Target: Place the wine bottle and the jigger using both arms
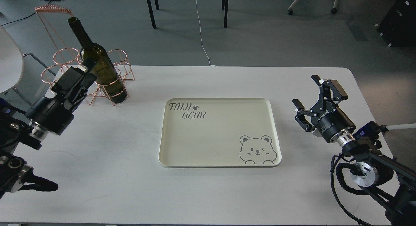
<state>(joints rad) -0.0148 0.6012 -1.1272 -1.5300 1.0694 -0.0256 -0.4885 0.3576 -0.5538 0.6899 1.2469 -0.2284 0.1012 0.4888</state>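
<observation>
My left claw [87, 70] is close to the wine bottle [103, 70] standing in the copper rack [110, 79], grip unclear. My right claw [317, 100] spread wide, holding nothing, right of the tray [221, 161].

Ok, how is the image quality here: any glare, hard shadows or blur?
Head view: sharp throughout, soft even lighting. The table shows only faint shadows, with a mild sheen on the wine bottle. The left gripper is dark against it, so its fingers are hard to separate.
</observation>
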